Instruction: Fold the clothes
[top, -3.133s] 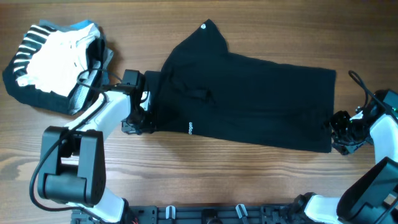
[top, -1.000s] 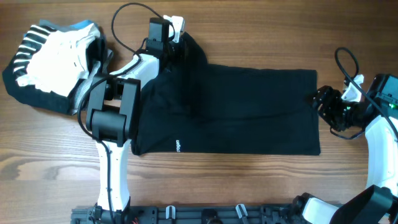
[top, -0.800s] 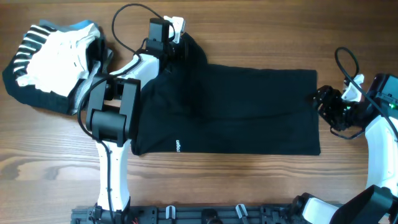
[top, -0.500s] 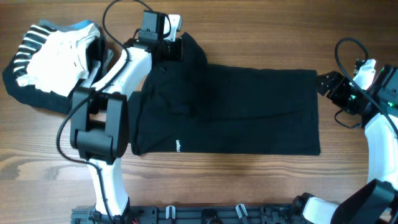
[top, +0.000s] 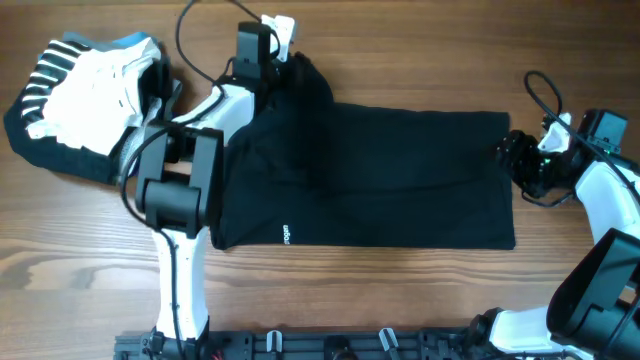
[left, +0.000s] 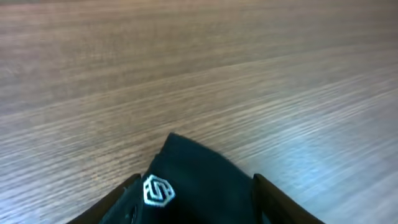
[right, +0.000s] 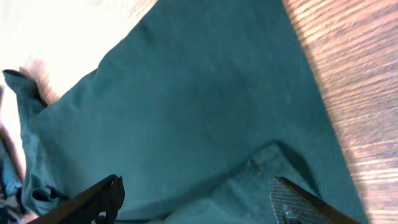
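Observation:
The clothes, one black T-shirt (top: 380, 180), lie flat across the middle of the table as a wide rectangle, a small white label (top: 286, 236) near the lower left hem. My left gripper (top: 290, 72) sits at the shirt's upper left corner. In the left wrist view its fingers (left: 118, 202) stand apart, and the fabric corner (left: 199, 180) with a white hexagon logo (left: 157, 190) lies loose between them. My right gripper (top: 508, 158) is at the shirt's right edge. Its fingers (right: 102, 193) are spread wide over the fabric (right: 186, 99), gripping nothing.
A heap of white and black-and-white striped garments (top: 85, 100) lies at the far left. Bare wooden table (top: 400, 290) runs along the front, with a black rail (top: 330, 345) at its near edge. Cables loop above both arms.
The shirt now lies squarer than three seconds ago. Over the last second the left jaws have spread off the corner. The right gripper stayed at the right edge.

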